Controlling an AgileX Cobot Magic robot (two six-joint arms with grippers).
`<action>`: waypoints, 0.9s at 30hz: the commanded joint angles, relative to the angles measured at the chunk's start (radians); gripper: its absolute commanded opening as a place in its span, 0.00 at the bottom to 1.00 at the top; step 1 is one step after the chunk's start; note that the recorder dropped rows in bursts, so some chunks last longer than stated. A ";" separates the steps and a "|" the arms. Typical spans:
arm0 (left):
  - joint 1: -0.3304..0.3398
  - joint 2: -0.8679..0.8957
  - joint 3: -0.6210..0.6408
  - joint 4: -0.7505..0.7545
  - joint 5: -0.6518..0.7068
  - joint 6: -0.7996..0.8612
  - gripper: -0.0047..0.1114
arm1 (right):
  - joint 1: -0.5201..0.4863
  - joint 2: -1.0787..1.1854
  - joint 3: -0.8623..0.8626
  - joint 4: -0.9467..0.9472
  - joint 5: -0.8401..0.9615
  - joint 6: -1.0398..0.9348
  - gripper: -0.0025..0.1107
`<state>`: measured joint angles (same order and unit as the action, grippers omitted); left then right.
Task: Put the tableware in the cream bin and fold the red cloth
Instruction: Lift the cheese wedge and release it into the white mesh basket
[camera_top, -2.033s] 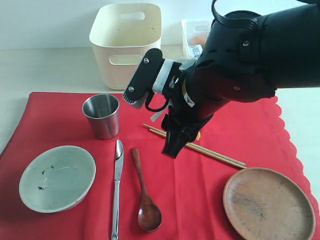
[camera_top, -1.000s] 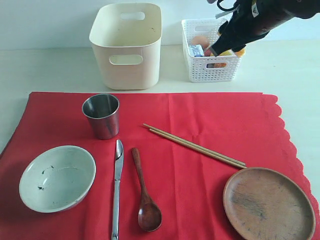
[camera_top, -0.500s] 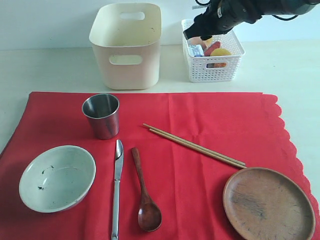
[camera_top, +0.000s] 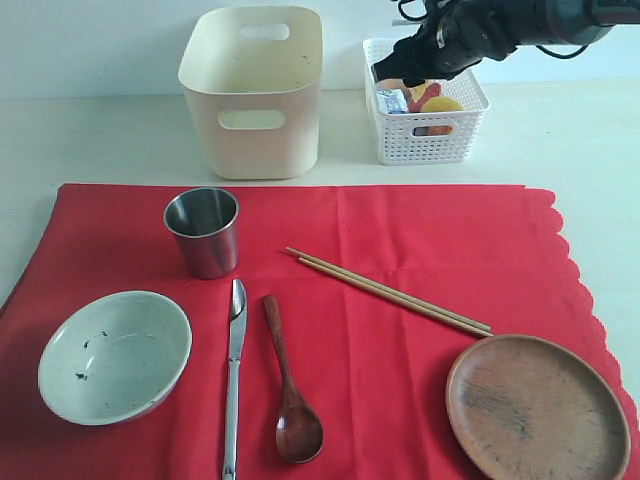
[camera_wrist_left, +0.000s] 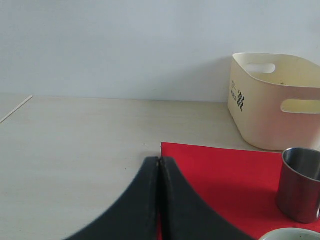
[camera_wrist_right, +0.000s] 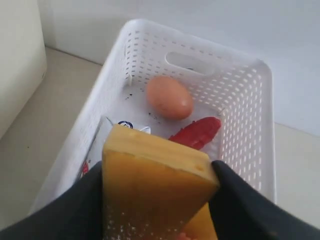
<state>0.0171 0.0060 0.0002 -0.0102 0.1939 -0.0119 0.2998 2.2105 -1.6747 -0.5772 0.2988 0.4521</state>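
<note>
Exterior view: the right gripper (camera_top: 395, 72) has left the large red cloth (camera_top: 440, 240) for the white lattice basket (camera_top: 430, 148), upper right. All tableware (camera_top: 203, 232) stays on the cloth, none in the tall cream plastic bin (camera_top: 250, 152). Left wrist view: the left gripper (camera_wrist_left: 159, 200) is pressed together. Right wrist view: jaws pinch a yellow cheese wedge (camera_wrist_right: 150, 180).

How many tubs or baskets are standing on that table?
2. The cream bin stands beyond the red cloth, behind the steel cup; the white lattice basket stands beside it on its right in the exterior view, holding food. None seems hidden.

left end effector (camera_wrist_left: 159, 162): jaws pressed together | right end effector (camera_wrist_right: 159, 175): clamped on yellow wedge (camera_wrist_right: 150, 200)
</note>
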 joint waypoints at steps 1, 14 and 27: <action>-0.006 -0.006 0.000 0.000 0.003 0.000 0.06 | -0.005 0.013 -0.008 -0.009 -0.019 0.002 0.13; -0.006 -0.006 0.000 0.000 0.003 0.000 0.06 | -0.005 0.028 -0.008 -0.009 -0.046 0.002 0.65; -0.006 -0.006 0.000 0.000 0.003 0.000 0.06 | -0.005 -0.049 -0.008 0.002 0.100 0.004 0.70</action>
<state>0.0171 0.0060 0.0002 -0.0102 0.1939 -0.0119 0.2998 2.2100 -1.6747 -0.5789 0.3320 0.4541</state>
